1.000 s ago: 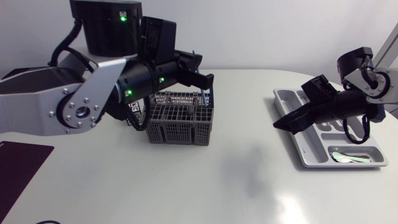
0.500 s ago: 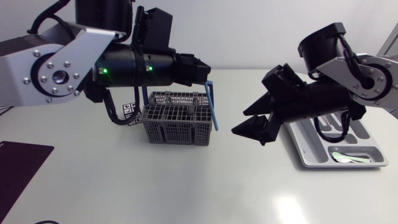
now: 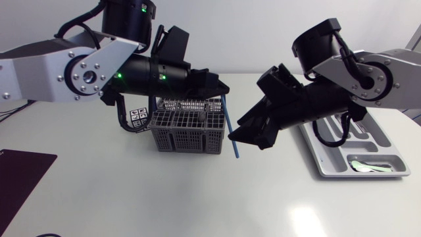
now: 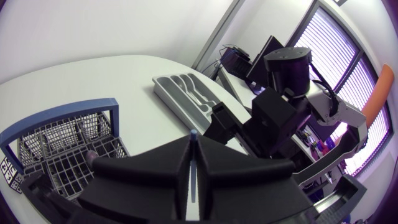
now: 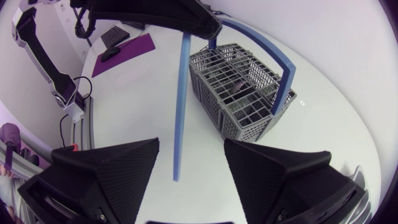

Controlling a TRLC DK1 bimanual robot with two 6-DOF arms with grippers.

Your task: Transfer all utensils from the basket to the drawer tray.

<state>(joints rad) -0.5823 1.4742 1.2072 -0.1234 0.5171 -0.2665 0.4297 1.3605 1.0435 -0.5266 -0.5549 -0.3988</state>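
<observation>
The left gripper [image 3: 220, 88] holds a thin blue stick [image 3: 229, 128] by its upper end, fingers [image 4: 214, 163] pressed together on it. The stick hangs down just beside the basket [image 3: 187, 129], its lower tip above the counter [image 3: 197, 197]. The right gripper [image 3: 238, 131] sits at the stick's lower half with its fingers [image 5: 122, 163] spread wide. In the right wrist view the tip hangs ahead of the gap, not yet touched.

This looks like a handover. The right fingers should probably go further in and close on the lower half, well below the left grip, so both pads meet the stick squarely. Only then should the left fingers let go.

The basket wall and its raised blue handle [image 5: 287, 68] stand close on one side, so the pull-away is better made toward the tray [image 3: 325, 161]. Bare counter lies between basket and tray. The tray sits near the counter's right edge, with a pale utensil [image 3: 368, 166] in its nearest compartment.
</observation>
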